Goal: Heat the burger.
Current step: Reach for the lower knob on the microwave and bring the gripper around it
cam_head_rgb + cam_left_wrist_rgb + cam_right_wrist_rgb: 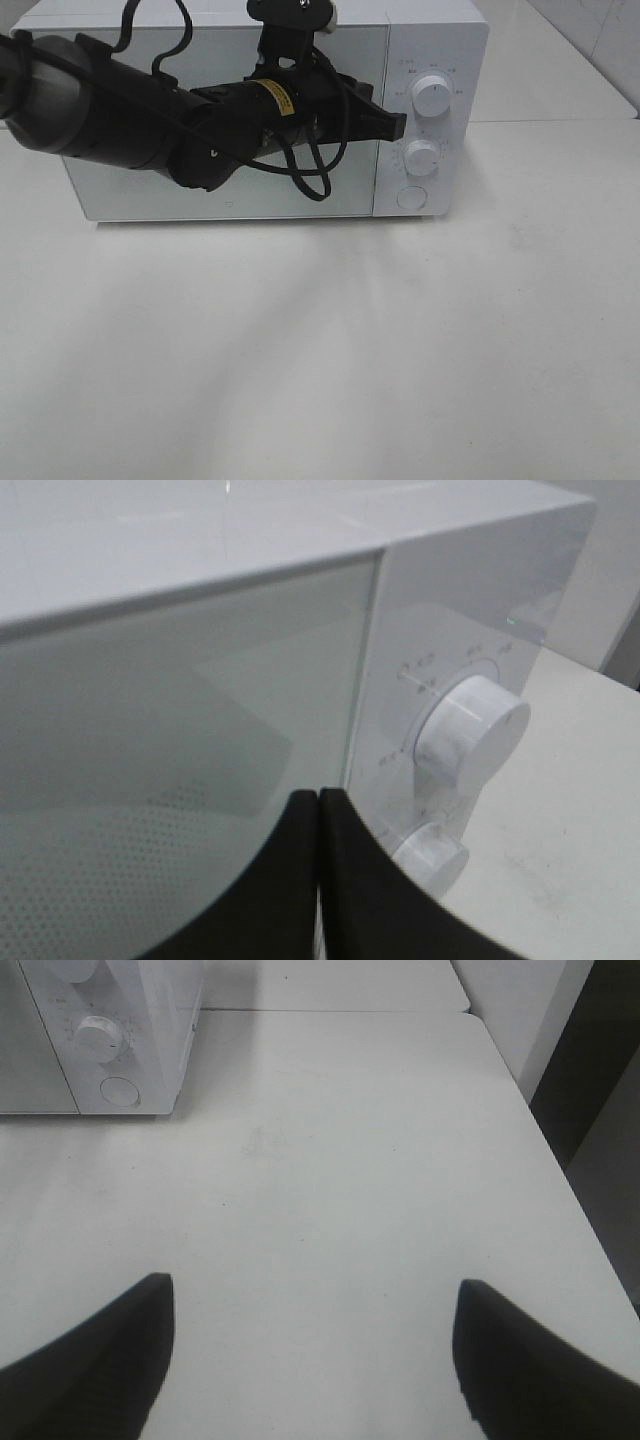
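The left gripper [317, 800], pressed together, is hovering at the microwave door [180, 740] edge; the glass is hiding the inside. The right gripper [312, 1285] is hanging spread.

Microwave [445, 45] interior obscured; dial markings [418, 672] unreadable.

A white table [320, 350] carries a white microwave [440, 50], which stands flat on it near the back. The tabletop spreads wide in front of the microwave and past its knob side, with faint smudges just in front.
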`<action>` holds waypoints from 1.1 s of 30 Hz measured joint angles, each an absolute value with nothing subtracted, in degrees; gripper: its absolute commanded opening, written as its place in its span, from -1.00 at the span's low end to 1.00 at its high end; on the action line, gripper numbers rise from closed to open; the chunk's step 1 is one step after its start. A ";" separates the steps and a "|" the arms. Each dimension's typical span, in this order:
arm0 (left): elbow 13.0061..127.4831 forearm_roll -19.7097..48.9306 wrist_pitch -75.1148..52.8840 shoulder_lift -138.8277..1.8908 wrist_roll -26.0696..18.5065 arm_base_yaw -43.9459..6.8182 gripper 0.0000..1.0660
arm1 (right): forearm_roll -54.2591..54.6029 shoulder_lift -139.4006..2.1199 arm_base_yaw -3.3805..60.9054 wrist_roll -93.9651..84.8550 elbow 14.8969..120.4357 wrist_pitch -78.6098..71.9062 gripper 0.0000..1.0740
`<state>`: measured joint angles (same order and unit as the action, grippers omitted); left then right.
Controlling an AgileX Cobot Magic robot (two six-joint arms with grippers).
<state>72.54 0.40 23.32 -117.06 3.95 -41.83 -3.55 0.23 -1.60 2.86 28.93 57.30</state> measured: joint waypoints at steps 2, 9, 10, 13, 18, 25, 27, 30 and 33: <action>72.31 0.34 22.17 -116.60 3.95 -41.94 -1.00 | -3.55 0.23 -1.60 2.86 28.93 57.30 0.42; 67.15 0.34 12.32 -110.52 3.95 -41.94 -1.00 | -3.55 0.23 -1.60 2.86 28.93 57.30 0.42; 65.55 0.34 10.77 -108.69 3.95 -41.94 -1.00 | -3.55 0.23 -1.60 2.86 28.93 57.30 0.42; 63.25 0.34 7.51 -105.65 4.18 -41.94 -1.00 | -3.55 0.23 -1.60 2.86 28.93 57.30 0.42; 62.34 0.52 -4.98 -101.41 4.18 -41.94 -0.68 | -3.55 0.23 -1.60 2.86 28.93 57.30 0.42; 62.34 2.75 -21.54 -98.38 4.18 -41.94 0.32 | -3.55 0.23 -1.60 2.86 28.93 57.30 0.42; 62.34 4.24 -26.36 -97.63 4.24 -41.94 0.67 | -3.55 0.23 -1.60 2.86 28.93 57.30 0.42; 62.34 6.36 -33.46 -96.60 4.41 -41.94 0.88 | -3.55 0.23 -1.60 2.86 28.93 57.30 0.42; 62.34 6.93 -39.19 -95.91 4.47 -41.94 0.89 | -3.55 0.23 -1.60 2.86 28.93 57.30 0.42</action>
<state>62.34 6.93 -39.19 -95.91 4.47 -41.94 -3.55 0.23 -1.60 2.86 28.93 57.30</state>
